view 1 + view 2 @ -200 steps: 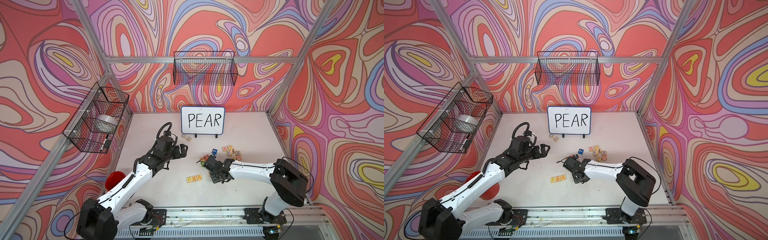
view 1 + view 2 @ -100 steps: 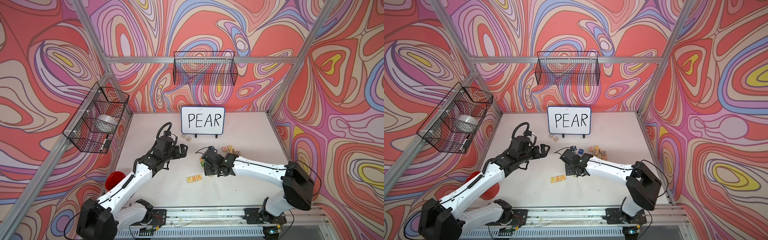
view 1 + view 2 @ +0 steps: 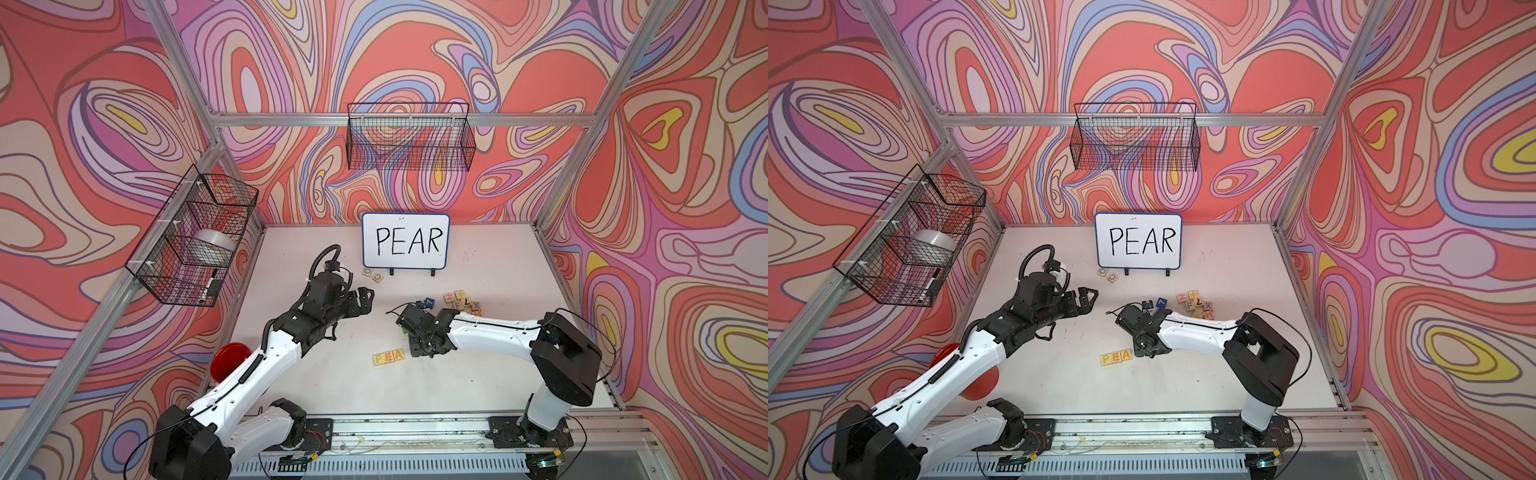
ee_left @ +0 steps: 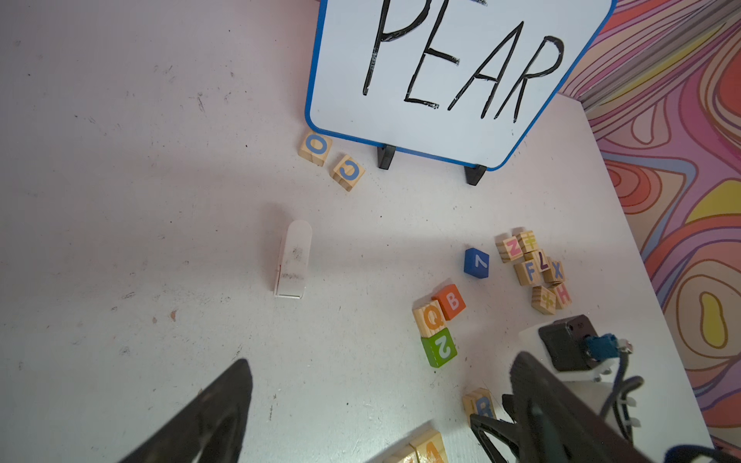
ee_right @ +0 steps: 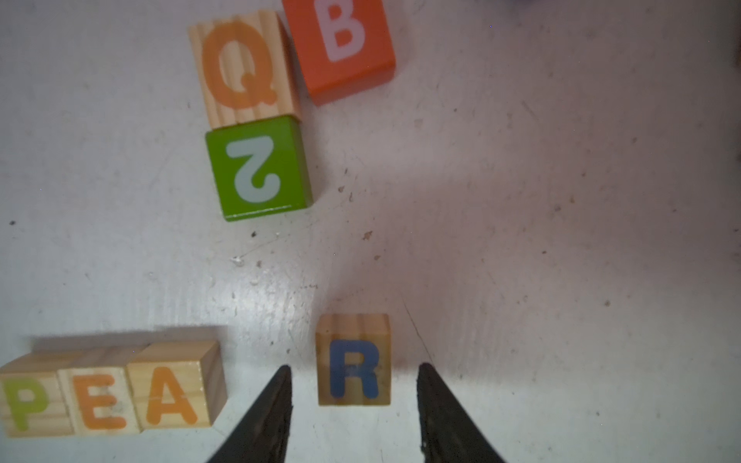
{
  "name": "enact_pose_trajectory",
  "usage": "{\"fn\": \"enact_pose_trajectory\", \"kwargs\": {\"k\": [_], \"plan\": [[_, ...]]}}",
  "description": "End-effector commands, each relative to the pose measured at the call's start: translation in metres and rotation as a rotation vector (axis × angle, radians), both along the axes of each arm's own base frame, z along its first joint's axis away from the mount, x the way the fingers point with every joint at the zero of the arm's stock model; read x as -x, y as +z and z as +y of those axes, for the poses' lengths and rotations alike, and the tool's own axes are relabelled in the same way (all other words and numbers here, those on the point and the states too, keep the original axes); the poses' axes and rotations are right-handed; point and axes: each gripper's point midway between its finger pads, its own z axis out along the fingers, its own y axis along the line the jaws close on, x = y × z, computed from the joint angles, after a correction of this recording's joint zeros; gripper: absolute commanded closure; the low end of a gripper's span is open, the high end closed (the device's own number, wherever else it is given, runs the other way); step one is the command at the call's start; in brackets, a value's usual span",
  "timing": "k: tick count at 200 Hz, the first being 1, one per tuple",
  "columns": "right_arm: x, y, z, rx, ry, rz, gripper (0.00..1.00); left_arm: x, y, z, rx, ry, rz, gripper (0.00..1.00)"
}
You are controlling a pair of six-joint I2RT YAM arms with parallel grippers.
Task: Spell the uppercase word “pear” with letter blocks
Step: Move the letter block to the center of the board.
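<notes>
The white, scuffed tabletop (image 3: 478,374) fills the lower centre in both top views. The blue-framed whiteboard lettered PEAR (image 3: 405,246) stands at its back. Loose pale-wood cubes (image 3: 462,302) cluster mid-right. The left gripper (image 3: 365,300) hangs with its fingers apart, holding nothing. The right gripper (image 5: 355,417) has its fingers apart, straddling the pale-wood blue R block (image 5: 353,360) without contact. That block sits just right of the pale-wood P-E-A row (image 5: 108,395), a gap between them. The green 2 cube (image 5: 258,168), wooden Q cube (image 5: 244,66) and orange-red B cube (image 5: 341,44) lie upper centre in the right wrist view, the B cube cut off.

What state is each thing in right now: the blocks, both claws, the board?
P block: face up, starts the row.
E block: face up, touching both neighbours.
A block: face up, ends the row.
R block: face up, apart from A block.
right gripper: open, straddling R block, not touching.
left gripper: open, empty.
white board: upright, reads PEAR.
</notes>
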Motion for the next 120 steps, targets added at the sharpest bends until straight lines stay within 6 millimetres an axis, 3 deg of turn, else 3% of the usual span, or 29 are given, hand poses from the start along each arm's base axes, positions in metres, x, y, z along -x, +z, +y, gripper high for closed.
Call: {"fn": "enact_pose_trajectory", "kwargs": {"k": [1,80,93,120], "plan": [[0.002,-0.009,-0.007,0.045,-0.017,0.007,0.51,0.0,0.008,0.006,-0.011,0.016,-0.022,0.04],[0.0,-0.013,-0.005,0.036,-0.025,0.0,0.66,0.002,0.01,0.007,-0.012,0.019,-0.024,0.04],[0.001,-0.021,-0.007,0.052,-0.026,0.014,0.69,0.002,0.01,0.008,-0.012,0.021,-0.023,0.04],[0.003,-0.022,-0.007,0.045,-0.032,0.019,0.7,0.003,0.01,0.009,-0.014,0.026,-0.026,0.04]]}}
